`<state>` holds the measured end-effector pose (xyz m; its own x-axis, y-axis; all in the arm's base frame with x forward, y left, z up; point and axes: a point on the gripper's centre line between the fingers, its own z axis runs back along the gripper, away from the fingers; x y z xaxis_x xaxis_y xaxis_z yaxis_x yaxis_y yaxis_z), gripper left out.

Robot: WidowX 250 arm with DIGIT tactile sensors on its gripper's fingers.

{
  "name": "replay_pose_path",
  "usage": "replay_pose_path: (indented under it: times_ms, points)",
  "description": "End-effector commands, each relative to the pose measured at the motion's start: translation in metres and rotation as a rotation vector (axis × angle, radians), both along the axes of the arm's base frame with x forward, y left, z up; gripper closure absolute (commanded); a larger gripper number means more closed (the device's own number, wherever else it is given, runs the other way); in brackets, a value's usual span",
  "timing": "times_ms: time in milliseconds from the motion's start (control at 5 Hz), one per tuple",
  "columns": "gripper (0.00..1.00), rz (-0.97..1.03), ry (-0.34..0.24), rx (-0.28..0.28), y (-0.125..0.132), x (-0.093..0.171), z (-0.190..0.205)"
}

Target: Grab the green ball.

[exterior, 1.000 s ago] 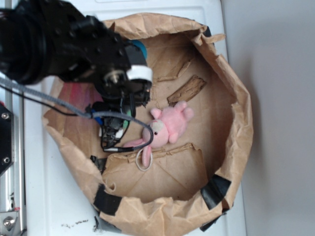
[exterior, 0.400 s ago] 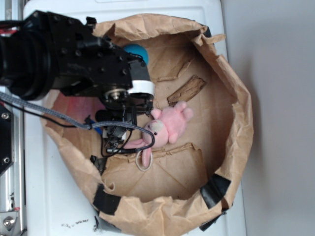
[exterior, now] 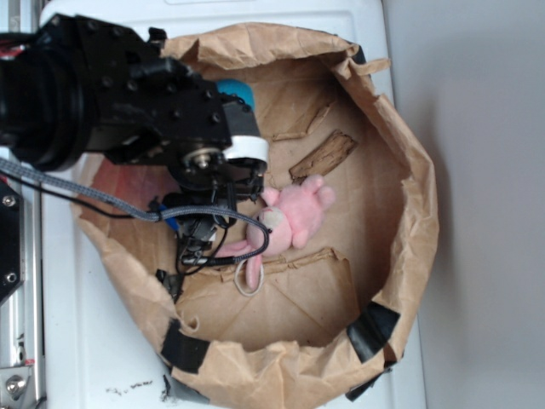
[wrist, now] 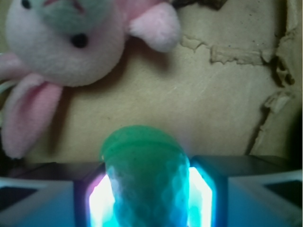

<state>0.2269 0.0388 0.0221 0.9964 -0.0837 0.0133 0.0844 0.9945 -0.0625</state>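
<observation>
In the wrist view the green ball (wrist: 142, 156) sits squeezed between my two fingers, its textured surface bulging out past their tips. My gripper (wrist: 147, 189) is shut on it, just above the cardboard floor. The pink plush bunny (wrist: 61, 42) lies close in front, up and to the left. From the exterior view the black arm covers the ball, and my gripper (exterior: 204, 226) hangs inside the paper bag just left of the bunny (exterior: 294, 213).
A teal-blue ball (exterior: 237, 91) peeks out behind the arm near the bag's back wall. The crumpled brown paper bag's rim (exterior: 417, 213) rings the whole work area. Torn cardboard strips (exterior: 324, 155) lie on its floor, and a white loop (exterior: 249, 277) lies below the bunny.
The arm has shifted a little right, toward the bunny, and more of the teal-blue ball shows behind it. The bunny has stayed put.
</observation>
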Motion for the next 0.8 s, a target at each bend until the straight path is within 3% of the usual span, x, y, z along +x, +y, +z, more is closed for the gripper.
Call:
replay_pose_path:
  times_ms: [0, 200, 600]
  points:
    - [1.00, 0.025, -0.048, -0.082, 0.016, 0.002, 0.072]
    - [1.00, 0.032, -0.038, -0.111, 0.021, -0.003, 0.104]
    - [1.00, 0.034, -0.110, -0.123, 0.020, -0.009, 0.125]
